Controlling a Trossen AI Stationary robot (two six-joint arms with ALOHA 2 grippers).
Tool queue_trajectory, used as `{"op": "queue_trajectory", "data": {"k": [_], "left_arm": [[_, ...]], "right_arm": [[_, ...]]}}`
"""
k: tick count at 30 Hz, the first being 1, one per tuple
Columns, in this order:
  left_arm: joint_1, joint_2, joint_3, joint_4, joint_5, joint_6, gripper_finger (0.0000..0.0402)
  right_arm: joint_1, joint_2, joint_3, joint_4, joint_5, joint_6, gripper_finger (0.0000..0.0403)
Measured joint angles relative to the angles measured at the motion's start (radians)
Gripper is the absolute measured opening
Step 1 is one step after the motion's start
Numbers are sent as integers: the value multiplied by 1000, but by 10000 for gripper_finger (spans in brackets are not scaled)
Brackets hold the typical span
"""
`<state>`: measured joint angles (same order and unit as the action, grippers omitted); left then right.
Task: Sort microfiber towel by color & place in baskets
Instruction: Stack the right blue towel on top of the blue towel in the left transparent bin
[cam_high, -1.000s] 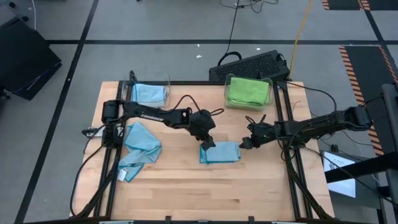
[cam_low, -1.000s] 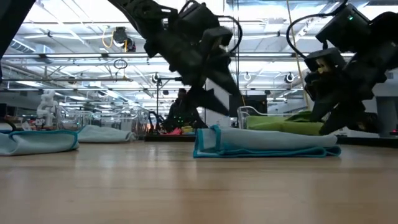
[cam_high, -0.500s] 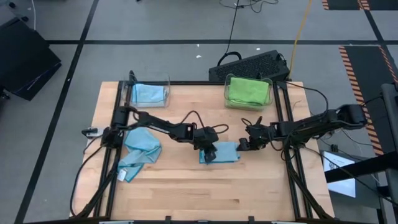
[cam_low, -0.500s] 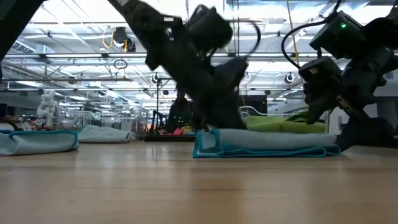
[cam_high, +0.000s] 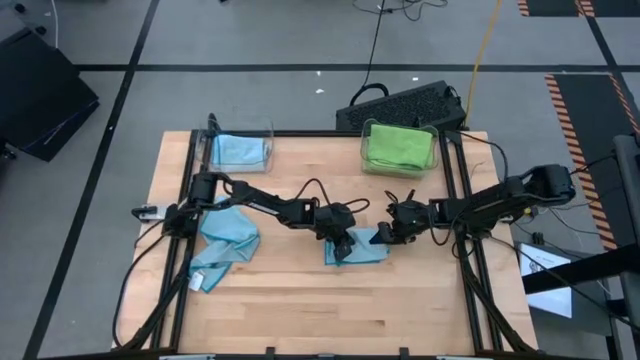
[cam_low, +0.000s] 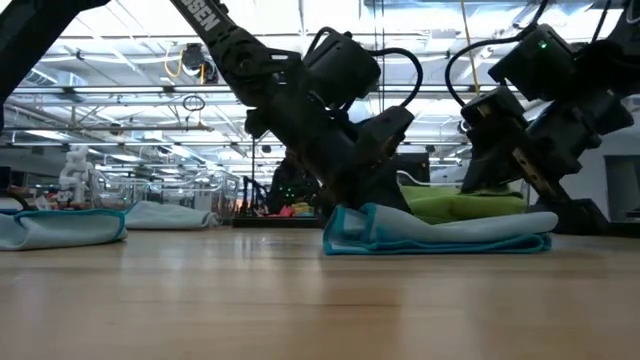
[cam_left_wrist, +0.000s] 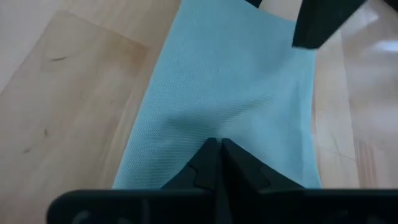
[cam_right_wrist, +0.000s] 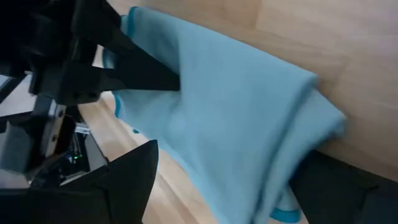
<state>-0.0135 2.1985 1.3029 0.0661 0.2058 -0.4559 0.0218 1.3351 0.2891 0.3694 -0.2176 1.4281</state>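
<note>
Towel (cam_high: 362, 247), light blue, folded flat with teal edging, sits between both grippers mid-table. Left gripper (cam_high: 343, 246) closed, pressing down on top of it; right gripper (cam_high: 393, 232) jaws apart at one edge. 2 clear baskets behind: left basket (cam_high: 241, 150) holds blue towel, right basket (cam_high: 399, 147) holds green.

Your left arm reaches in low from the left side toward the middle of the tabletop, its hand (cam_high: 342, 243) tipped down with fingers (cam_left_wrist: 214, 163) pinched together. Your right arm stretches in from the right, its hand (cam_high: 388, 235) just beside the left one, fingers (cam_right_wrist: 134, 180) spread wide
</note>
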Motion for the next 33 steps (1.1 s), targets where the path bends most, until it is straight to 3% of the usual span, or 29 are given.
{"op": "queue_trajectory", "data": {"k": [6,11,16,22,27,30,33], "left_arm": [[-1,2,-2,2,-2,9,10],[-1,2,-3,2,-5,29,5],[4,2,-3,1,-8,25,24],[13,3,-4,2,24,1,20],[20,-36,-8,-15,69,3,16],[25,-99,-14,-81,124,65,36],[25,-201,-14,-192,108,111,70]], "right_arm": [[0,108,20,148,0,-6,326],[1,193,43,249,6,-16,286],[0,223,52,271,15,-40,193],[0,223,51,271,7,-99,28],[0,218,50,266,7,-121,22],[0,184,50,262,7,-168,18],[-1,113,43,212,7,-244,18]]}}
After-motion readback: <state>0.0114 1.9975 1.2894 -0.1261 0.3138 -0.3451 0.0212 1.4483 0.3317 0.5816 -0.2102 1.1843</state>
